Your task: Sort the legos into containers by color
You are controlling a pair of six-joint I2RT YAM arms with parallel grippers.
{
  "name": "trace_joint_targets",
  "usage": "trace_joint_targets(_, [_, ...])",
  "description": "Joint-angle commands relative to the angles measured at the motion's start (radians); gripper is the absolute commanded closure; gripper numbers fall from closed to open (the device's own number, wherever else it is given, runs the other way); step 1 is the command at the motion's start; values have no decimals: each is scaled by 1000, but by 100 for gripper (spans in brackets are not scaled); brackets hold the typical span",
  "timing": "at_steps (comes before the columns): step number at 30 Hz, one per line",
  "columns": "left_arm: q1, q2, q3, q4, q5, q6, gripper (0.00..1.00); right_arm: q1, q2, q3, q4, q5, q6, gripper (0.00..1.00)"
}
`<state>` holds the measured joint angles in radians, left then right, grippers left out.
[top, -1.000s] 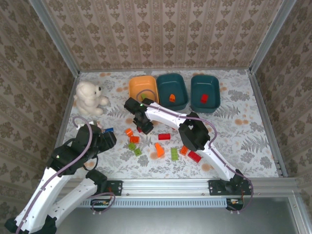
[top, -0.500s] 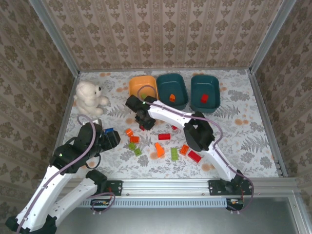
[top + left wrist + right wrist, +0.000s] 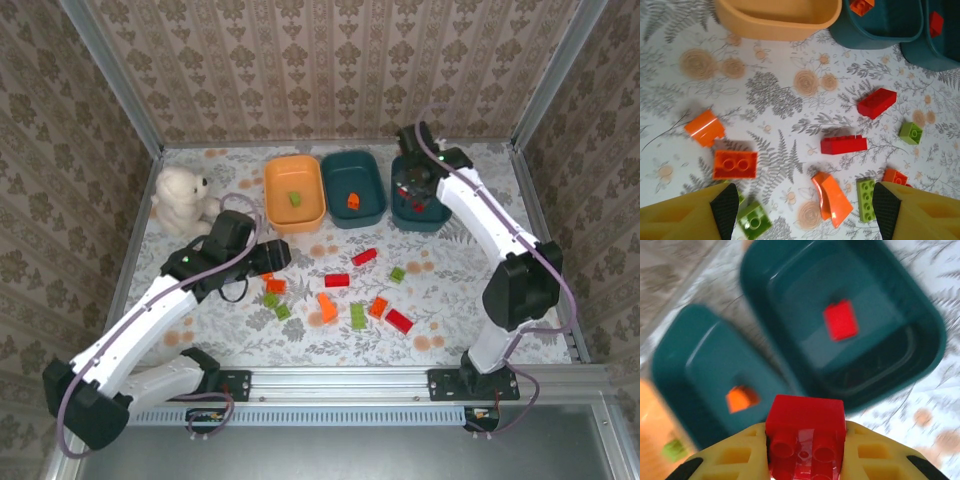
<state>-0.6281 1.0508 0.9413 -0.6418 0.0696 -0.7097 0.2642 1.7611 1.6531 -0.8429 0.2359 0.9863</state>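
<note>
The right hand (image 3: 413,188) pinches a red lego (image 3: 805,427) above the teal tray (image 3: 880,360) holding another red brick (image 3: 840,320), matching colors, while the spread left hand (image 3: 806,210) hovers over loose legos (image 3: 843,144) well apart from it.

The desk (image 3: 480,290) is white, printed with grey ferns and orange rosettes. The loose legos (image 3: 844,144) are red, orange and lime green. 1 orange tray (image 3: 271,190) holds a green brick (image 3: 295,198). Of 2 dark teal trays, the middle tray (image 3: 330,192) holds orange and the right tray (image 3: 443,210) red. The right hand (image 3: 805,455), yellow, grips a red brick (image 3: 805,422). The teddy bear (image 3: 180,198) is white; the walls (image 3: 330,70) are brown damask.
</note>
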Motion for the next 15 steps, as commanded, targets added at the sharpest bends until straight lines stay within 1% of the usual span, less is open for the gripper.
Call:
trace_joint_targets(1, [-8, 69, 79, 96, 41, 46, 26, -69, 122, 41, 21, -127, -183, 80])
trace_joint_targets(4, [-14, 138, 130, 108, 45, 57, 26, -94, 229, 138, -21, -136, -229, 81])
trace_joint_targets(7, [-20, 182, 159, 109, 41, 61, 26, -94, 310, 199, -71, -166, -235, 82])
trace_joint_targets(9, [-22, 195, 164, 110, 37, 59, 26, -91, 344, 205, -92, -181, -229, 83])
trace_joint_targets(12, [-21, 199, 162, 107, 30, 50, 25, -92, 367, 172, -70, -183, -222, 82])
trace_joint_targets(15, [-24, 196, 160, 96, 26, 46, 25, -92, 403, 184, -86, -180, -233, 81])
